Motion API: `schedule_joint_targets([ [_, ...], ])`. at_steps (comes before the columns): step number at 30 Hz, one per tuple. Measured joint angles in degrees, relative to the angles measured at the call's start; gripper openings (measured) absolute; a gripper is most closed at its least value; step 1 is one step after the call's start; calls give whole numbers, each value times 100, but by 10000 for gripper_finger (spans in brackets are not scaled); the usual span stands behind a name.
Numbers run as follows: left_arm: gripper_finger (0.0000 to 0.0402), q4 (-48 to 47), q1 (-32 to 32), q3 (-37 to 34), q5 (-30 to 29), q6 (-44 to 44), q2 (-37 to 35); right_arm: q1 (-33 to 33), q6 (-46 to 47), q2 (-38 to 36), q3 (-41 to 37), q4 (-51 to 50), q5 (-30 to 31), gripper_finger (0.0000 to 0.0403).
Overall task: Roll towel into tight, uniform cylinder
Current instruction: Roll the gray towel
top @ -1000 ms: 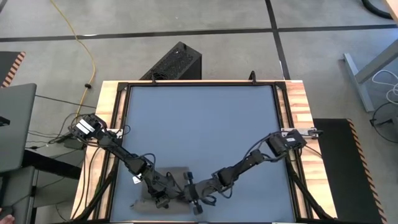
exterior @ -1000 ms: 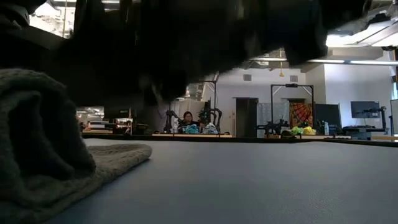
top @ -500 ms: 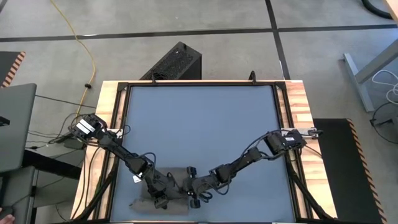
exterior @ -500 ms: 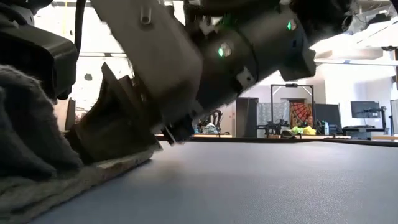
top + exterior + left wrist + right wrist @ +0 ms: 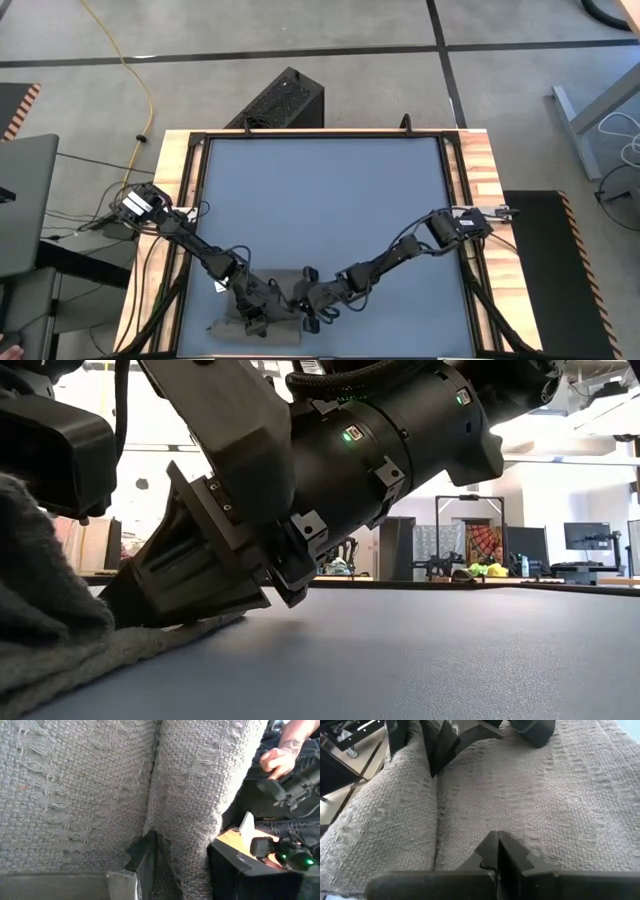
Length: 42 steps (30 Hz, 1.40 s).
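Observation:
The taupe towel (image 5: 228, 325) lies at the table's near left, partly rolled. The roll (image 5: 385, 815) runs beside a flat layer (image 5: 580, 795) that is spread on the mat. My left gripper (image 5: 182, 855) is part open around the roll. My right gripper (image 5: 497, 845) is shut, its tips down on the flat layer right beside the roll. In the low view the right gripper (image 5: 200, 595) slants down onto the flat cloth (image 5: 150, 640), and the roll (image 5: 40, 610) rises at the left. My left gripper holds the towel's rolled part between its fingers. One finger (image 5: 145, 857) sits in the crease between roll and flat layer, the other (image 5: 235, 870) on the roll's outer side. The fingers slant down and lie across the roll, which rests on the table. My right gripper presses its shut fingertips (image 5: 490, 851) down on the flat layer next to the crease (image 5: 437, 820). It slants down from the table's right side. The cloth under it lies flat on the mat; whether any cloth is pinched between the tips I cannot tell.
The blue-grey mat (image 5: 330, 200) stretches far and right of the towel. Wooden table borders with black rails (image 5: 185, 190) run along both sides. A person's hand (image 5: 277, 757) shows beyond the table's edge in the left wrist view.
My right gripper has gone toward the table's far side and down, rolling its wrist. From above the towel's right end it has come to rest with its tips on the flat layer.

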Motion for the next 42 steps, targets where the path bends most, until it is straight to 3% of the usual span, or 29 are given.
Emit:
schedule_joint_targets([
  [7, 134, -79, -7, 1, -195, 112, -2, 62, -615, -50, -28, 354, 4, 18],
  [16, 128, -205, -7, 7, -254, 51, -4, 266, -1497, -280, -24, 1521, -9, 19],
  [19, 128, -208, -7, 7, -271, 55, -4, 337, -1649, -280, 1, 1810, -292, 19],
  [30, 128, -203, -7, 2, -374, -22, -4, 432, -1963, -162, 50, 1820, -786, 18],
  [42, 129, 28, 52, -8, -694, -486, 2, 483, -2212, -157, 48, 1293, -798, 18],
])
